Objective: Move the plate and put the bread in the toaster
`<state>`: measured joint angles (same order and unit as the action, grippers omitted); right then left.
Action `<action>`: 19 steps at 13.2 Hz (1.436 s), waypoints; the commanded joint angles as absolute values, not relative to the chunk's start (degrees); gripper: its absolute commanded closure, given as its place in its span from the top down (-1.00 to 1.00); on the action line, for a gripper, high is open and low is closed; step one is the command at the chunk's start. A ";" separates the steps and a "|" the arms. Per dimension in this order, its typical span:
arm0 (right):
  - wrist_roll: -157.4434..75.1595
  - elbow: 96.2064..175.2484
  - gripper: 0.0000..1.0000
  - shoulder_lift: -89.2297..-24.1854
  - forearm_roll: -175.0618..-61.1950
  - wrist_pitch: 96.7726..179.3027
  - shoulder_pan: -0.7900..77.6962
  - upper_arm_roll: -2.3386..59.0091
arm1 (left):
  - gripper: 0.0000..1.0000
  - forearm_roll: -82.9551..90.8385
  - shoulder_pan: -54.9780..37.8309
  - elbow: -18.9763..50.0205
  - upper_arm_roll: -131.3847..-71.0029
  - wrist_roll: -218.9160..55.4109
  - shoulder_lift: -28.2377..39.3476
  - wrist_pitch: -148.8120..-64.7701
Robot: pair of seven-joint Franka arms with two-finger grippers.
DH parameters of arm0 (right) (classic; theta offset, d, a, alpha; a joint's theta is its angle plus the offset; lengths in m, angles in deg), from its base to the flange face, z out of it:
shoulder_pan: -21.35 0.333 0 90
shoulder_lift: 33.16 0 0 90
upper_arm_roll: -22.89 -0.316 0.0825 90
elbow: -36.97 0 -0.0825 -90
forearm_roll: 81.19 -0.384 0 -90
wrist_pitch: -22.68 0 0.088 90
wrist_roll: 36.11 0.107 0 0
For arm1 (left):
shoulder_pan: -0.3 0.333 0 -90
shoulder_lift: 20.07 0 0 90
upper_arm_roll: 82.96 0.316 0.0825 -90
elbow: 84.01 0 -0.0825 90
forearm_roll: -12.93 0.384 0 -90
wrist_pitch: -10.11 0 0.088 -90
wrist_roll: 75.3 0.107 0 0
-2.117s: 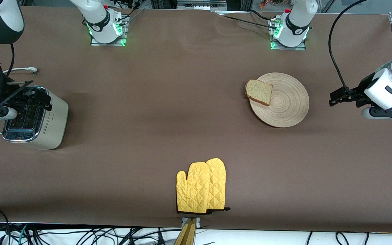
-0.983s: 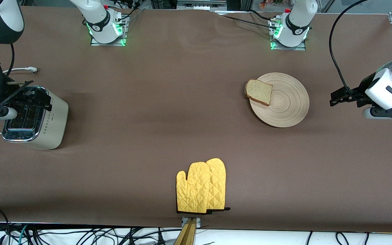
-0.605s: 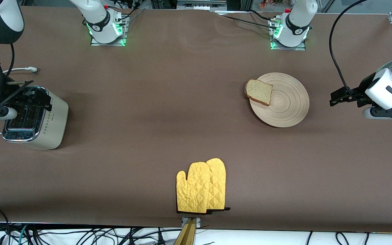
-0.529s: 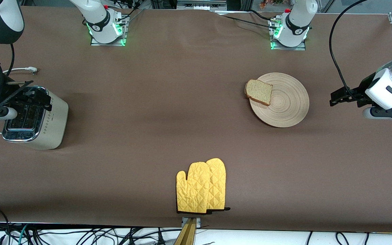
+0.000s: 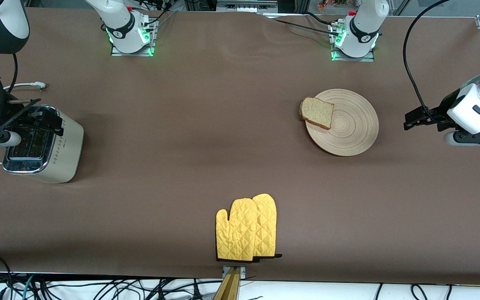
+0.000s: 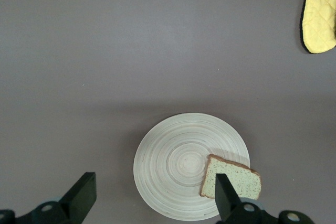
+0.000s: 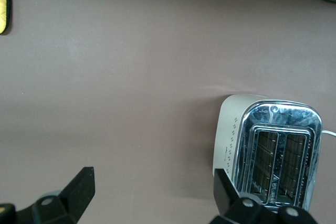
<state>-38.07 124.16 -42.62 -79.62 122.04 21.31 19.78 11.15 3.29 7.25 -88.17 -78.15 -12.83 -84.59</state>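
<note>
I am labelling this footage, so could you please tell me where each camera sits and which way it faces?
Front view: high across the table, facing both arm bases; sees toaster, plate, bread, mitts.
Left wrist view: above the table, looking down at plate and bread, between the open left tool.
Right wrist view: looks down at the toaster, between the open right tool.
Shared: both wrist views show a mitt's edge.

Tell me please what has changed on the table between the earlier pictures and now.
Almost nothing has visibly changed. The left end effector is still where it was, beside the plate, and stays open and empty. The bread lies on the plate's edge as before. The right end effector stays open over the toaster. The mitts have not moved.
</note>
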 commanded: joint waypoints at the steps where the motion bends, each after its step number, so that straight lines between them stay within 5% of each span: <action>1: -38.31 123.37 1.00 -42.74 -80.32 121.47 20.92 19.46 | 0.99 12.58 3.47 6.25 -88.32 -76.88 -12.42 -84.29; 19: -38.04 123.37 1.00 -42.74 -80.40 121.47 21.00 19.46 | 1.00 12.50 3.73 6.25 -88.14 -75.47 -12.42 -83.15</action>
<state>-38.08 124.16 -42.62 -79.62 122.04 21.31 19.77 11.15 3.43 7.25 -88.03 -76.04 -12.80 -84.42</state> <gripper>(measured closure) 0.000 0.000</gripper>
